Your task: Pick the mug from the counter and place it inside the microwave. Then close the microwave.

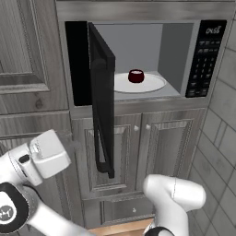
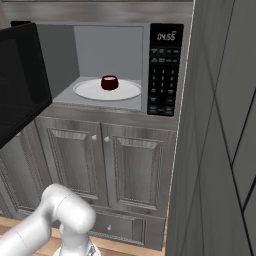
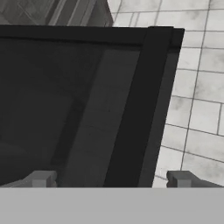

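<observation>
beside the open microwave (image 1: 138, 55) door (image 1: 102, 99), hand (image 3: 111, 178) spread, facing its handle (image 3: 140, 109)

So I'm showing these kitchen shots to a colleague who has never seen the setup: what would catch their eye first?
Probably the microwave, open, with its black door swung out to the left. Next, the small dark red mug upright on the white turntable inside the grey cavity. In the hand view, the tool is open, its tips spread either side of the door's edge, with grey wall tiles behind.
</observation>
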Robot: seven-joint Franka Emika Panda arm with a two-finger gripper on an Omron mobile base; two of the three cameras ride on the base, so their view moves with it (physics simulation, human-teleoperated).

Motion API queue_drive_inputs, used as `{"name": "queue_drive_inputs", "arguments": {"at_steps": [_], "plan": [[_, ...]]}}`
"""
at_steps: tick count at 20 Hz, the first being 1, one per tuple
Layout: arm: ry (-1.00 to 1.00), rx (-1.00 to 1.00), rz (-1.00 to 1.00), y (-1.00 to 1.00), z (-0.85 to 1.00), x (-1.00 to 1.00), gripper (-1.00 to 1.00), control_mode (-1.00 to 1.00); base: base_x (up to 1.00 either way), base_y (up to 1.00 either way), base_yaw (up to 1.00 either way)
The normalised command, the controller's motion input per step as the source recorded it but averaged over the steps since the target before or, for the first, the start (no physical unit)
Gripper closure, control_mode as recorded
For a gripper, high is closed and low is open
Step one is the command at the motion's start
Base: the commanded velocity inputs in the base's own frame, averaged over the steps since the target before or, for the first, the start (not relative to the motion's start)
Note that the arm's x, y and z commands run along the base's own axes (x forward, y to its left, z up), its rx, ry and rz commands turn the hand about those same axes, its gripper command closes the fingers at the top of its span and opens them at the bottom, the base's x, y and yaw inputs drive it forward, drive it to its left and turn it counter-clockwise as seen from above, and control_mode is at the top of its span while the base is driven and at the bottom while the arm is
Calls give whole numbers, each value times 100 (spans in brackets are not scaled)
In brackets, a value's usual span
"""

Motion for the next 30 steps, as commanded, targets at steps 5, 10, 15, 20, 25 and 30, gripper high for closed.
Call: {"name": "queue_drive_inputs", "arguments": {"at_steps": [5,10,15,20,25,30], "plan": [[0,0,0,22,-7,27,-100,-100,0,0,0],[0,0,0,3,0,0,-100,-100,0,0,0],[0,0,-3,-7,0,0,-100,-100,0,0,0],[0,0,-1,-20,2,0,-100,-100,0,0,0],[2,0,0,-28,4,0,-100,-100,0,0,0],[4,0,0,-35,8,0,-100,-100,0,0,0]]}}
